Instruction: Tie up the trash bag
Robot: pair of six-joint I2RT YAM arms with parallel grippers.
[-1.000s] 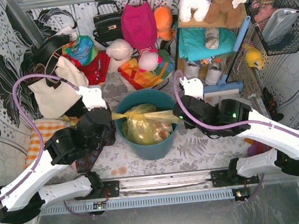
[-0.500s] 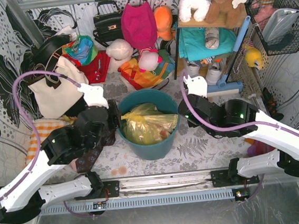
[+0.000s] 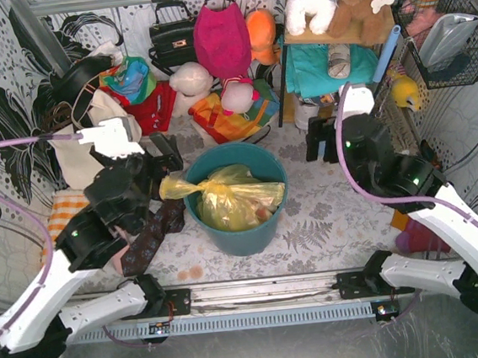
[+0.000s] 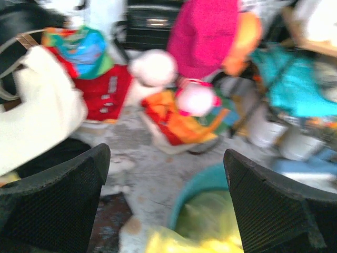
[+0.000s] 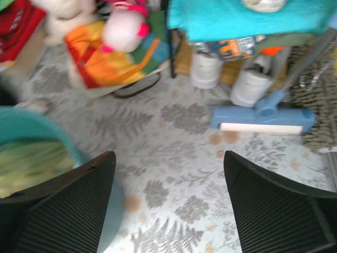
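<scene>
The yellow trash bag (image 3: 237, 200) sits in the teal bin (image 3: 265, 227), bunched up, with a twisted tail (image 3: 176, 187) lying over the left rim. My left gripper (image 3: 165, 156) hovers just above and left of that tail, open and holding nothing. In the left wrist view the left gripper (image 4: 166, 154) is spread wide, with the blurred trash bag (image 4: 210, 232) and the bin rim (image 4: 202, 182) low between the fingers. My right gripper (image 3: 318, 142) is open, off to the right of the bin. In its wrist view the right gripper (image 5: 168, 158) frames bare patterned floor, with the bin (image 5: 37, 126) at the left.
A cream tote bag (image 3: 80, 156) and a red bag (image 3: 152, 107) stand at the back left, and a patterned cloth (image 3: 148, 243) lies left of the bin. Plush toys (image 3: 221, 41) crowd the back. A shelf (image 3: 334, 64) with jars and a blue brush (image 5: 263, 118) stands on the right.
Both grippers have opened and let go of the bag's ends, then drawn up and outward away from the bin. The bag has settled, its twisted tail now lying over the left rim.
</scene>
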